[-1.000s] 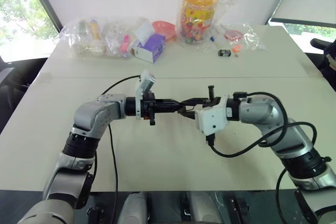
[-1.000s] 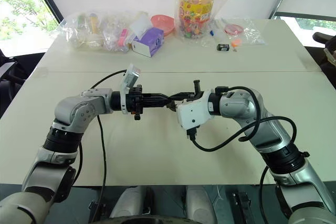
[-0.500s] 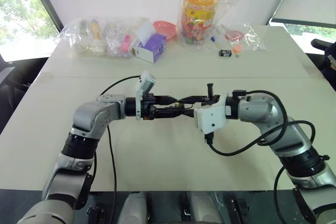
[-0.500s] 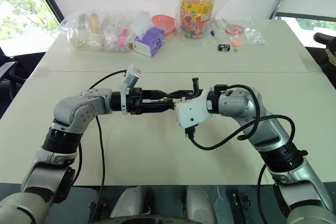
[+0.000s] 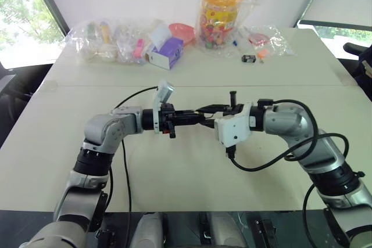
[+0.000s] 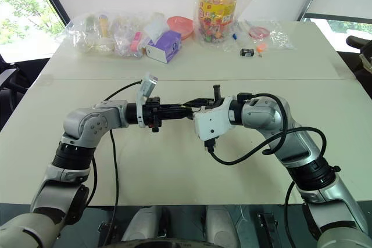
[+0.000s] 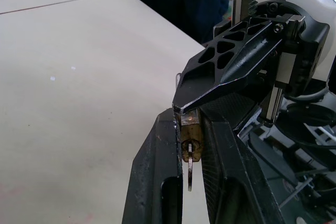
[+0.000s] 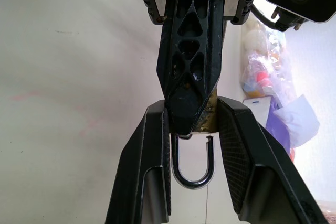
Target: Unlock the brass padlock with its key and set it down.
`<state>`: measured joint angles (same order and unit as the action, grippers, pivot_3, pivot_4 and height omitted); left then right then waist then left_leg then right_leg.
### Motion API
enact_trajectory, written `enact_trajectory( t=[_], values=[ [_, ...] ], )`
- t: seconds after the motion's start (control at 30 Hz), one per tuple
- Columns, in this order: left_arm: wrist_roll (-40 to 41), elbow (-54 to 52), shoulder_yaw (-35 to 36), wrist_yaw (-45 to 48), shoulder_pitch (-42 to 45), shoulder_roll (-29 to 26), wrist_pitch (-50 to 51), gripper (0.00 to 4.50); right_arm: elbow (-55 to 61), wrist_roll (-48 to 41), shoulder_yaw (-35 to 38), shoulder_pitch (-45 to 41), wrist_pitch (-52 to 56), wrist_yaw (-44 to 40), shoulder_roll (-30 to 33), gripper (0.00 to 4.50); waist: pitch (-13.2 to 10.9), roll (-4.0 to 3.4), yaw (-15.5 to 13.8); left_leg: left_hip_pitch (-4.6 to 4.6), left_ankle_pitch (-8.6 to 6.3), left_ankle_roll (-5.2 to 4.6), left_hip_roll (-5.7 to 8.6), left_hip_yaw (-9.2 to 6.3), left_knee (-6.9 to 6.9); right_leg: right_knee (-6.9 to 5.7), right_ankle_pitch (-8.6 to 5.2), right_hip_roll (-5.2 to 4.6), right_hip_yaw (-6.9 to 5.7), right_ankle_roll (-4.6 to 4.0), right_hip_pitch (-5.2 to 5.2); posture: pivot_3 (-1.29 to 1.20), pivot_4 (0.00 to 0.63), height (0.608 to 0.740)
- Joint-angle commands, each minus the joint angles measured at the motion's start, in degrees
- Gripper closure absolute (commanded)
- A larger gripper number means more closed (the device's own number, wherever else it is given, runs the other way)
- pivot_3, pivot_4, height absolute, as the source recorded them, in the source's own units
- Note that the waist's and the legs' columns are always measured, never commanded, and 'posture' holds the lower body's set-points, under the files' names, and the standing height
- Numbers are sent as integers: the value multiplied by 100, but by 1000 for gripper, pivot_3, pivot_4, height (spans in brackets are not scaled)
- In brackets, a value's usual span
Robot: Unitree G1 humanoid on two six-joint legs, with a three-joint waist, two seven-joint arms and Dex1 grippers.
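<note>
- Jaws, left gripper (image 7: 185,150): closed on the brass padlock, the key (image 7: 189,174) a thin sliver under it.
- Jaws, right gripper (image 8: 192,129): clamped on the padlock body, mid-air above the near counter (image 5: 174,172), between both arms.
- Shackle (image 8: 192,167) looks sprung at one leg.
- Judgement: tiny, rigid, slick metal; keep hold on the flat body sides, key by its bow.

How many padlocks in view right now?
1. The brass padlock is held above the table between the fingers of the left gripper and the right gripper, shackle loop facing the right wrist. More could be hidden in the bags.
</note>
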<state>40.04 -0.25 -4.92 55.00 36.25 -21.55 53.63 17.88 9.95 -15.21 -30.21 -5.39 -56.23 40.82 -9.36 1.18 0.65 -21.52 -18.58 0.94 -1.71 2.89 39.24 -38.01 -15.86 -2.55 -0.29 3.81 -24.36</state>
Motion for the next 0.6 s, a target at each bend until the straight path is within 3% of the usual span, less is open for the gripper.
enact_trajectory(
  t=[0.03, 0.23, 0.47, 0.5, 0.6],
  values=[
    [24, -83, 120, -67, 14, -33, -11, 4461, 199, -107, 139, -137, -40, 41, -2, 3795, 0, 0, 0, 0, 0, 0, 0, 0, 0, 0, 0, 0, 0, 0, 0, 0, 150, 740],
    [14, -71, 124, -83, 25, -67, -68, 4461, 252, -189, 113, -103, 31, -9, -20, 3795, 0, 0, 0, 0, 0, 0, 0, 0, 0, 0, 0, 1, 0, 0, 0, 0, 150, 740],
    [72, -55, 120, 24, 63, -140, -48, 4500, 318, -361, 127, -87, 283, -132, 43, 364, 0, 0, 0, 0, 0, 0, 0, -1, 0, 0, 0, 0, 0, 0, 0, 0, 150, 740],
    [60, -58, 108, 49, 63, -163, -59, 4500, 368, -445, 143, -40, 388, -222, 100, 75, 0, 0, -1, 0, 0, 0, 0, 0, 0, 0, 0, 0, 0, 0, 0, 0, 150, 740],
    [-54, -112, 13, 250, 38, -336, -211, 4500, 678, -1060, 361, 222, 1141, -516, 254, 75, 0, 0, -9, -1, 0, 0, 1, -2, 0, 0, 0, 0, 0, 0, 0, 0, 150, 740]
  ],
)
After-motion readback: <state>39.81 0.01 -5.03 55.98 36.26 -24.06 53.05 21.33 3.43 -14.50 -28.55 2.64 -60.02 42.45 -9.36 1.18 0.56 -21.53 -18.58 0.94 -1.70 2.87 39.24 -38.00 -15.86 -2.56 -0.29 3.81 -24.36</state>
